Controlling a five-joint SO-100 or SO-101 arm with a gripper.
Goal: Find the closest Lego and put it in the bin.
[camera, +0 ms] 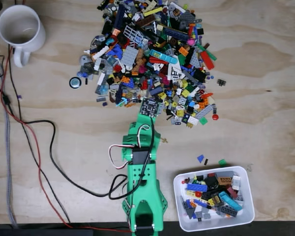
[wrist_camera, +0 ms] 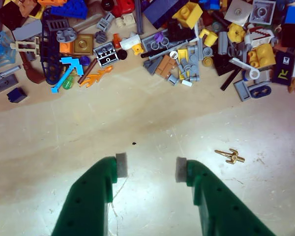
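Observation:
A big heap of mixed Lego pieces [camera: 152, 54] covers the upper middle of the wooden table in the fixed view, and its near edge [wrist_camera: 152, 49] runs along the top of the wrist view. My green gripper [camera: 145, 129] points at that edge from below. In the wrist view the gripper [wrist_camera: 151, 168] is open, with bare table between its grey pads [wrist_camera: 121, 164]. A tiny gold Lego piece [wrist_camera: 230, 156] lies alone just right of the right finger, also seen as a gold speck [camera: 164, 141]. The white bin [camera: 179, 204] sits at the lower right, holding several Legos.
A white mug [camera: 20, 28] stands at the top left. Black, red and grey cables [camera: 37, 147] trail down the left side to the arm. A round black disc [camera: 75, 82] lies left of the heap. Small blue [camera: 200, 158] and green [camera: 222, 162] pieces lie just above the bin.

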